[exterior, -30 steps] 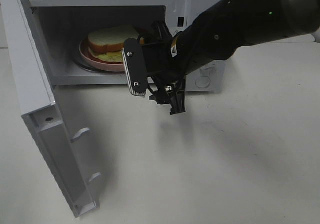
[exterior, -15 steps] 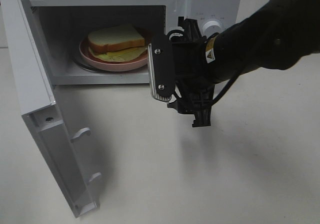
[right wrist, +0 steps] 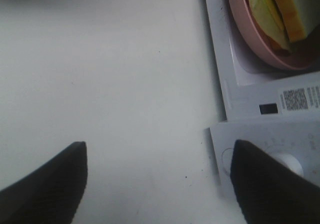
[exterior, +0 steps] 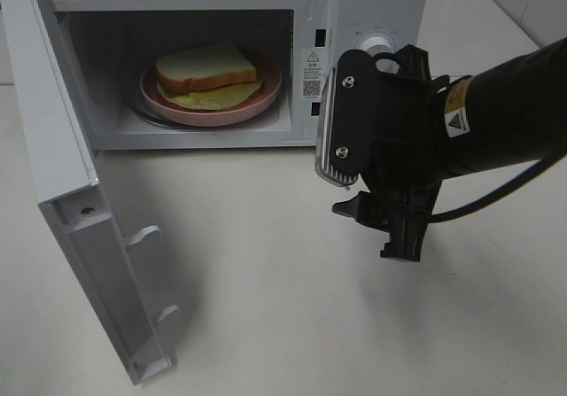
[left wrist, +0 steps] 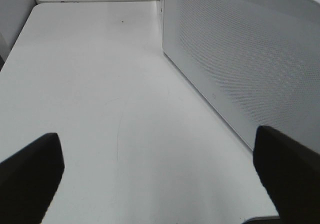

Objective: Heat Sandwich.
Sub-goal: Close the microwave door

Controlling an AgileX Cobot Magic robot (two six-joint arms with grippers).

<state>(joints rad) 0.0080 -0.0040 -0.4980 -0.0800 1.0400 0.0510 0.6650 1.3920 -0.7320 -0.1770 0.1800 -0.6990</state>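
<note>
From the high camera, I see the sandwich [exterior: 205, 70] lying on the pink plate [exterior: 266, 95] inside the white microwave [exterior: 372, 6], at 11 o'clock. The door [exterior: 80, 236] hangs open toward 8 o'clock. I judge the loading done; closing the door and turning the dial [exterior: 383, 45] are left. The right gripper [exterior: 370, 212], at 3 o'clock, has its jaws apart and empty.

In the left wrist camera, the left gripper [left wrist: 155, 136] also has its jaws wide and holds nothing, beside a perforated white panel [left wrist: 240, 58].

The right wrist camera shows the plate [right wrist: 250, 38] and sandwich [right wrist: 285, 8] in the cavity.

The table [exterior: 283, 325] is matte white; the room is hardly visible.
</note>
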